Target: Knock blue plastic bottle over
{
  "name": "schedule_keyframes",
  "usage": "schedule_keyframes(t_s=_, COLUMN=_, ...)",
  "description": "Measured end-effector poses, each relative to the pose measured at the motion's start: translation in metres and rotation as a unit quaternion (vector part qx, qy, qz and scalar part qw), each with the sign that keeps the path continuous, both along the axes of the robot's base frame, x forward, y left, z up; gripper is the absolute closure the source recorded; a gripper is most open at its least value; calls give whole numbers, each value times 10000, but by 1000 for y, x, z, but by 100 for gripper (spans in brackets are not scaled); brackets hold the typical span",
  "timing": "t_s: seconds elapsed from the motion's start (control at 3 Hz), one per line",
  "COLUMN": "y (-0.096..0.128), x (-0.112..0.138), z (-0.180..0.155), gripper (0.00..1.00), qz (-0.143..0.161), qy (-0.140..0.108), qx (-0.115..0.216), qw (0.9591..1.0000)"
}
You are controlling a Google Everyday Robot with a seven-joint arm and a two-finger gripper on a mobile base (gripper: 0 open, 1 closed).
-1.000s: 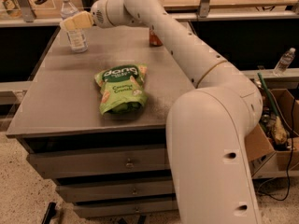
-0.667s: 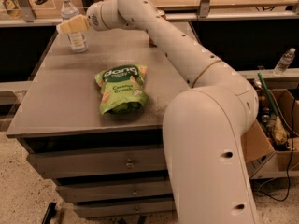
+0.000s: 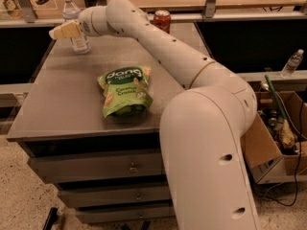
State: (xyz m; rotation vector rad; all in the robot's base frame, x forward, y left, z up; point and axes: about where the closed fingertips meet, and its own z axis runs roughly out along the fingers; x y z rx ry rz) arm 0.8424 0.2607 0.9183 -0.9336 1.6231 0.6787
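The blue plastic bottle point(image 3: 78, 35), clear with a white cap and a pale label, stands upright at the far left of the grey table point(image 3: 62, 104). My gripper point(image 3: 58, 31) reaches across the table on the long white arm. It is at the bottle's label height, in front of the bottle and just past its left side. Its cream fingers are wide open with nothing between them. Whether the gripper touches the bottle cannot be told.
A red Coca-Cola can point(image 3: 161, 19) stands at the table's far edge behind my arm. A green snack bag point(image 3: 124, 90) lies mid-table. A second small clear bottle point(image 3: 291, 63) stands on a ledge at right, above a cardboard box point(image 3: 276, 138) of clutter. A shelf rail runs behind the table.
My gripper has moved left and slightly toward the camera, passing in front of the bottle from its right side to its left. The bottle still stands upright.
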Motion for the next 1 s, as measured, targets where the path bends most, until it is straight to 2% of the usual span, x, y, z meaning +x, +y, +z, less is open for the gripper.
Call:
schedule_keyframes(t_s=0.33, y=11, x=6, z=-8, gripper=0, qz=-63, qy=-54, qx=2, qw=10000)
schedule_keyframes(t_s=0.67, y=16, x=12, z=-14, gripper=16, qz=-95, qy=-44, qx=19, qw=9999)
schedule_keyframes(t_s=1.0, y=17, x=15, z=-19, gripper=40, qz=-109, qy=-20, qx=24, qw=9999)
